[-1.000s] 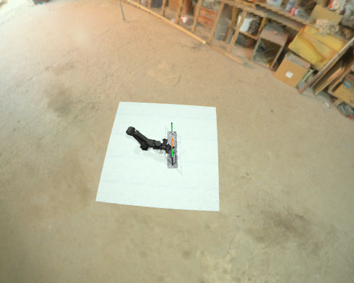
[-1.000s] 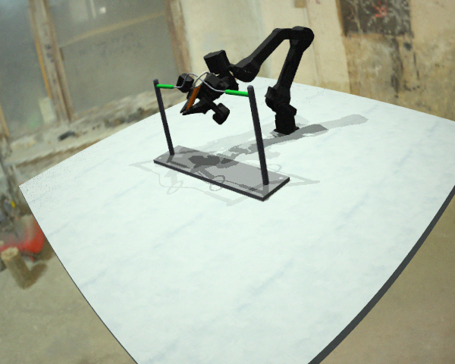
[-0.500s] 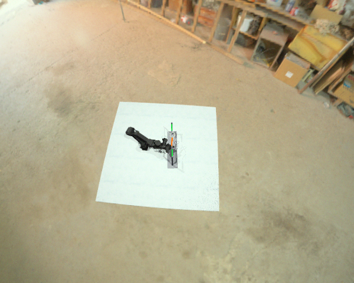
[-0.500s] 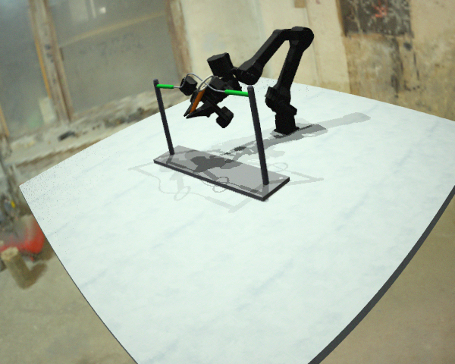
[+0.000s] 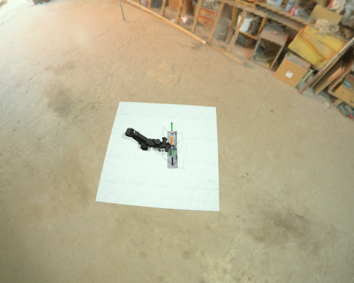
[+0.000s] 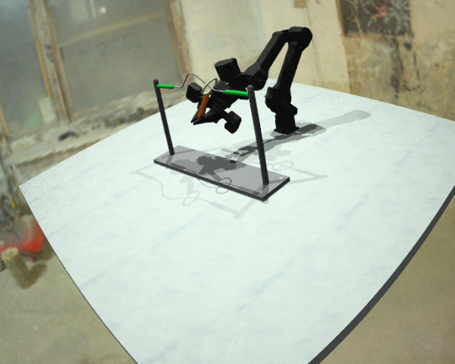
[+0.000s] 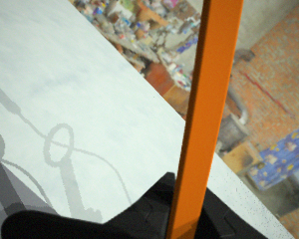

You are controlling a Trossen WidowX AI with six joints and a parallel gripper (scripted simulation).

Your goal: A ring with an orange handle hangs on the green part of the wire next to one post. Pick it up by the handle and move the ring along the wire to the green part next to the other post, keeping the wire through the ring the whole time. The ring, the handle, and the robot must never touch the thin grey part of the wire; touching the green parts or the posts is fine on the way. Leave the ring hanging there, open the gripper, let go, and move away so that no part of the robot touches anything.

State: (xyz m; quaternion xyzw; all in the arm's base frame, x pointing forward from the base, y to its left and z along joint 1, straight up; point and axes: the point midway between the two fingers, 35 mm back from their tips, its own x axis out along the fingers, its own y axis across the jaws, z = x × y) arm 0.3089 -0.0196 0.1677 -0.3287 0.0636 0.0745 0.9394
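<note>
The wire stand has two dark posts [image 6: 163, 117] [image 6: 258, 136] on a grey baseplate [image 6: 277, 183] [image 5: 172, 165]. Green wire parts sit next to the left post [image 6: 164, 86] [image 5: 171, 125] and the right post [image 6: 235, 92] [image 5: 172, 151], with bent thin grey wire [image 6: 188, 76] between them. The ring [image 6: 209, 81] [image 5: 171, 137] is around the grey middle stretch, closer to the right green part. Its orange handle [image 6: 202, 106] [image 5: 171, 141] [image 7: 209, 115] slants down from it. My gripper [image 6: 199, 117] [image 5: 169, 143] [image 7: 178, 181] is shut on the handle's lower end. I cannot tell whether the ring touches the wire.
The stand is on a white table [image 6: 220, 274] [image 5: 134, 183] with a dark edge [image 6: 396, 274]. The arm's base [image 6: 284, 117] stands behind the right post. Shelves with boxes [image 5: 292, 45] are far off on the floor.
</note>
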